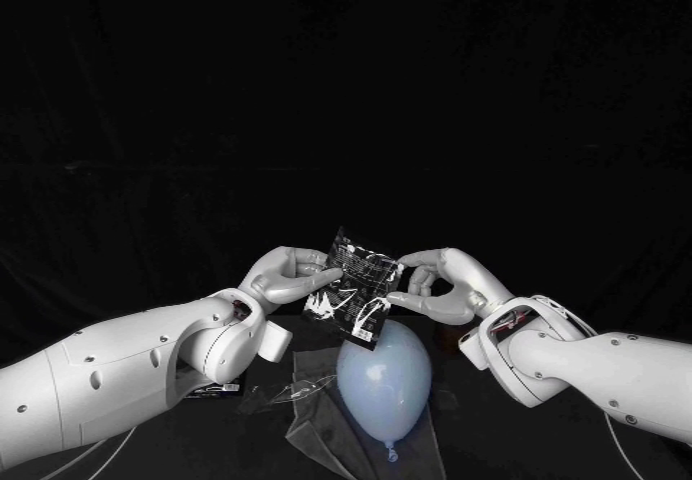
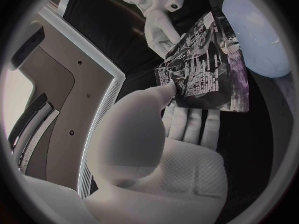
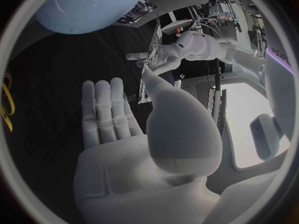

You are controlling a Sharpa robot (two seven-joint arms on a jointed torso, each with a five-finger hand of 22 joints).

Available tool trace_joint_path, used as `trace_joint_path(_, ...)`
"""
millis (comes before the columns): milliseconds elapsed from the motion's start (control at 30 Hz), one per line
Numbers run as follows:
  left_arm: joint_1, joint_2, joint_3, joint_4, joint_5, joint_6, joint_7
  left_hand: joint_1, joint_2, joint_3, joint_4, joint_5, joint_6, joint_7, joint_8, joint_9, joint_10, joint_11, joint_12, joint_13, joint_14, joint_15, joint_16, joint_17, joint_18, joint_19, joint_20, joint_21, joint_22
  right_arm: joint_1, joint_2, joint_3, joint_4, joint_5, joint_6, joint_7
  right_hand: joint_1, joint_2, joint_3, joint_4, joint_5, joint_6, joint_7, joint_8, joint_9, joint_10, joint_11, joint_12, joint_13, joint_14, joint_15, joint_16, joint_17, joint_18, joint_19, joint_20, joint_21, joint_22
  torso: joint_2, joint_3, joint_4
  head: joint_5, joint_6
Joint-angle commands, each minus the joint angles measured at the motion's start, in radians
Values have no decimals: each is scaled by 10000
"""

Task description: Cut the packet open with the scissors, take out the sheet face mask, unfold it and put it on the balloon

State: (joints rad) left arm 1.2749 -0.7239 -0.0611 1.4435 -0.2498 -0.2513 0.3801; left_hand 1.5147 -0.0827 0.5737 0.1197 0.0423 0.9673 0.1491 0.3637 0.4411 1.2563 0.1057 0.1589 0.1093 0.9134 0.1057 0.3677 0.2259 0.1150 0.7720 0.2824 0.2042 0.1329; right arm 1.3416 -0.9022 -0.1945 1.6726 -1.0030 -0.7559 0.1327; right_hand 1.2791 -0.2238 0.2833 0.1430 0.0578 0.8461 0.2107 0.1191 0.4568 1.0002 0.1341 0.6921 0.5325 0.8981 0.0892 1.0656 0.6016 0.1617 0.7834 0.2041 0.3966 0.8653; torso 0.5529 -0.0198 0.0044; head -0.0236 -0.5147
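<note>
Near the frame's middle, left hand pinching the dark packet, right hand part open at its edge, blue balloon just below

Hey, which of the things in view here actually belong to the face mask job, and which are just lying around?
Belongs to the job:
- packet, pinched in the left hand
- balloon, lying just below the packet

Just lying about:
- clear plastic film by the balloon
- another dark packet near the left arm
</note>
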Motion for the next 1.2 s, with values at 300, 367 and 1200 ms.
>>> trace_joint_path(300,11,8,15,-17,-238,-31,244,5,85,-1,-82,55,57,-2,32,279,-41,-51,59,1,44,-9,72,15,94,51,-7,52,11,78,-731,83,332,1585,568,828,323,650,-951,745,-9,360,-235,303,107,455,-230,634,157,458,-246,691,-148,234,457,-133,239,109,-1,-10,6,-47,8)
trace_joint_path(367,11,5,15,-33,-422,-15,277,4,89,1,-90,55,59,-6,32,280,-47,-54,72,7,45,-11,79,22,96,53,-8,56,14,135,-866,96,334,2023,773,898,519,779,-1040,816,-25,448,-310,358,117,684,-323,793,222,714,-343,868,-153,228,646,-236,383,179,-6,-9,9,-49,-6)
trace_joint_path(1200,0,-61,15,-163,-2593,-56,743,15,85,7,-133,55,61,-15,27,278,-80,-60,112,28,40,-20,94,41,103,58,-12,70,23,1817,-964,149,390,3297,5505,-1712,582,1840,-43,998,67,1829,-967,281,-41,5681,-1010,8730,10307,6727,-1171,5052,9692,-478,4927,-1237,6393,3811,24,-3,21,-236,-30)
